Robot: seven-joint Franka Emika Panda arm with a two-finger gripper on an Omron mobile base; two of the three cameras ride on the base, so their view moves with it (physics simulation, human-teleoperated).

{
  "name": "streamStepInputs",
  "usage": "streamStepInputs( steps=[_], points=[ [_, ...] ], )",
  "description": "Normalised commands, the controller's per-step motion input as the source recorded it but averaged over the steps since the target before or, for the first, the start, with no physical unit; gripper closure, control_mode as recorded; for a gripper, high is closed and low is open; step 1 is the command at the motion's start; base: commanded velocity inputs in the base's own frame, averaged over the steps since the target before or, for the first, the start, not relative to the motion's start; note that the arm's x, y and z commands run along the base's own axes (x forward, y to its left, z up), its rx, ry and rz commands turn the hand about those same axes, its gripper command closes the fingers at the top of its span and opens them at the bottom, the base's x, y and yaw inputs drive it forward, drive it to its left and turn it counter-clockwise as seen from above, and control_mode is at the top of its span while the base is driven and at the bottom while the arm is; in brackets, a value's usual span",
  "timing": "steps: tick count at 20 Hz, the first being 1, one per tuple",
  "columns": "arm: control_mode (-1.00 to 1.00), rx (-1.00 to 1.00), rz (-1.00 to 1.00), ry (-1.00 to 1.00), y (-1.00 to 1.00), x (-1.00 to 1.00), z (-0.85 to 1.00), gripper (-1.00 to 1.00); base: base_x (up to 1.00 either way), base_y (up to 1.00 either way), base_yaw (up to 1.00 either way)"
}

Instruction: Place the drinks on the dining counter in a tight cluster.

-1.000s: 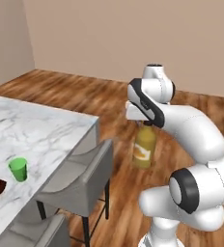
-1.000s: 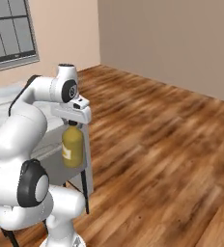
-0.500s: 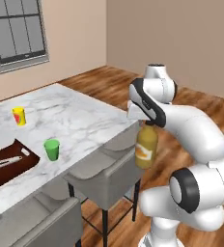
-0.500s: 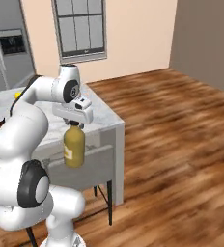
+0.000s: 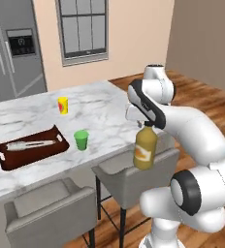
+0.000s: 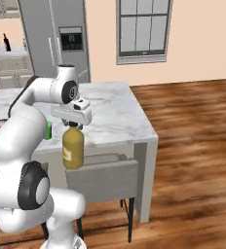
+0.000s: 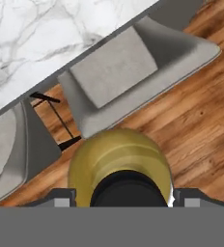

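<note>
My gripper (image 5: 147, 126) is shut on the black cap of the squat yellow juice bottle (image 5: 146, 149), which hangs upright in the air. The bottle (image 6: 73, 148) is off the near edge of the dining counter (image 5: 104, 104), above a grey stool (image 5: 134, 174). In the hand view the bottle (image 7: 119, 159) sits between the fingertips of the gripper (image 7: 126, 198), with the stool seat (image 7: 114, 72) and the marble counter (image 7: 36, 38) beyond it. A dark bottle (image 6: 7, 42) stands on a far worktop at the back left.
On the counter lie a brown tray (image 5: 31, 147), a green cup (image 5: 81, 140) and a small yellow container (image 5: 62, 105). Another stool (image 5: 51, 208) stands to the left. A grey fridge (image 5: 15, 53) is behind the counter. Wooden floor (image 6: 193, 146) stretches to the right.
The whole picture has shifted: the base has moved, bringing the counter, window and fridge into view. The bottle stays in the gripper.
</note>
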Motion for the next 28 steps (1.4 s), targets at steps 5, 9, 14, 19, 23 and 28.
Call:
streamStepInputs(
  steps=[5,9,14,19,23,28],
  points=[
    [1.0,0.0,0.0,0.0,0.0,0.0,0.0,1.0,0.46,-0.24,0.43],
    [1.0,0.0,0.0,0.0,0.0,0.0,0.0,1.0,0.48,-0.27,0.38],
    [1.0,0.0,0.0,0.0,0.0,0.0,0.0,1.0,0.48,-0.33,0.31],
    [1.0,0.0,0.0,0.0,0.0,0.0,0.0,1.0,0.49,-0.34,0.29],
    [1.0,0.0,0.0,0.0,0.0,0.0,0.0,1.0,0.35,-0.26,0.22],
    [1.0,0.0,0.0,0.0,0.0,0.0,0.0,1.0,0.06,-0.04,0.04]
  ],
)
